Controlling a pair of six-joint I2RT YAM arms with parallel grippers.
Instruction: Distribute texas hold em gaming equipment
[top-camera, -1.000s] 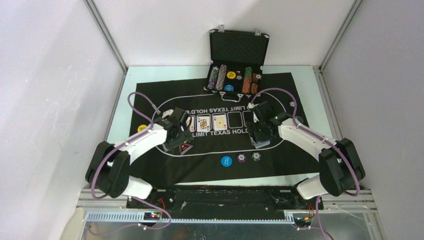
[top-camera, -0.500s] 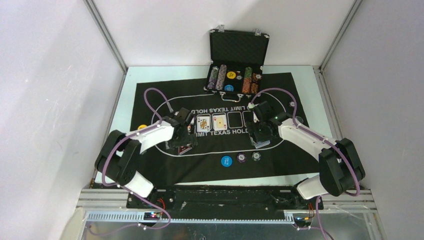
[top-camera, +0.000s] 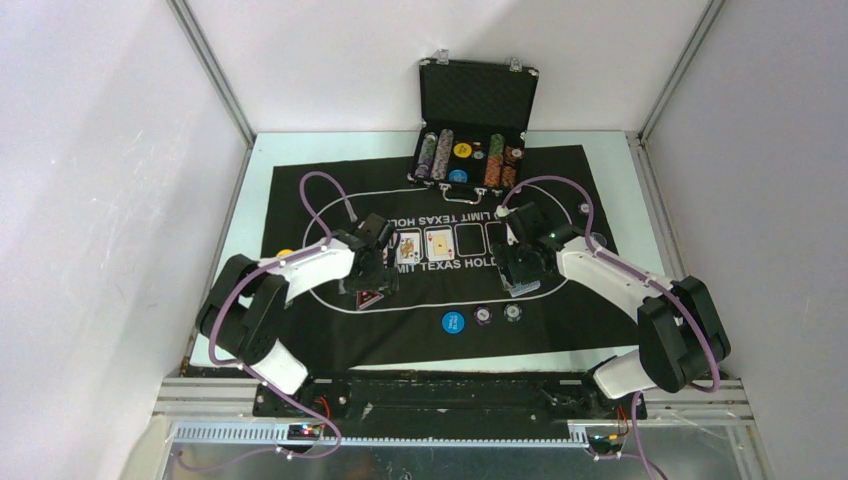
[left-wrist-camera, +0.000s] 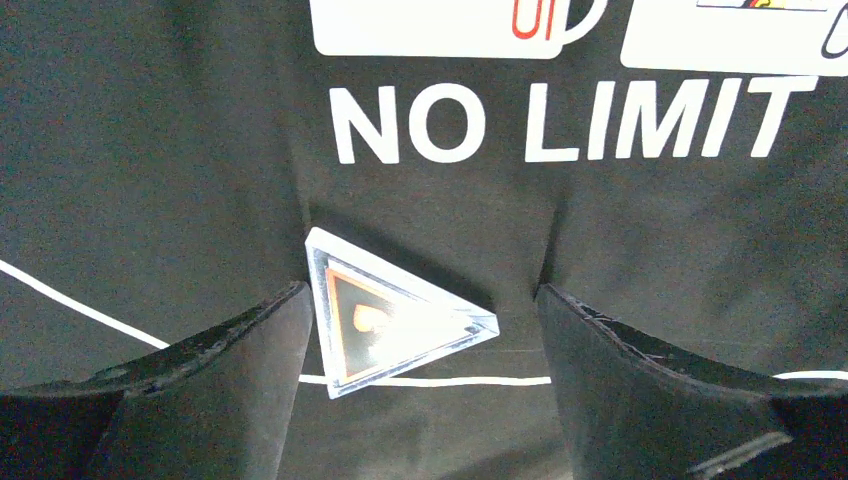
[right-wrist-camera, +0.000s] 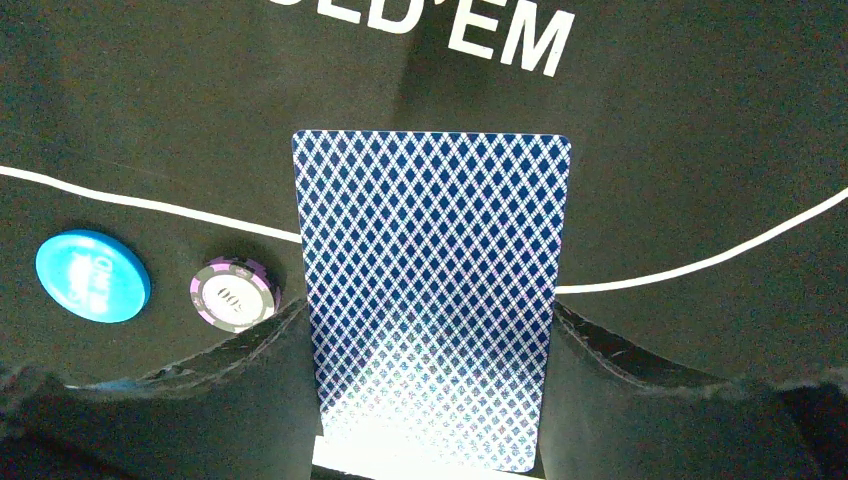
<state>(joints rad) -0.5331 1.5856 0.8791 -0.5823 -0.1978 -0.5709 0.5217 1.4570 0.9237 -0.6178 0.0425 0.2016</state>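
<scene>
Dealing looked partly done. Two face-up cards (top-camera: 407, 243) lay in printed boxes on the felt mat (left-wrist-camera: 150, 150), with empty boxes beside them. The left arm may have hidden a third card. The right gripper (right-wrist-camera: 428, 310) had its jaws clamped on a blue-backed playing card (right-wrist-camera: 432, 280) over the mat. The left gripper (left-wrist-camera: 421, 300) held its jaws apart astride one clear triangular marker (left-wrist-camera: 385, 325). One blue button (right-wrist-camera: 92, 276), one purple chip (right-wrist-camera: 233, 293) and one grey chip (top-camera: 512, 312) lay nearby, and one yellow chip (top-camera: 285, 254) sat at the mat's left edge. Most chips were in the open case (top-camera: 478, 95).
</scene>
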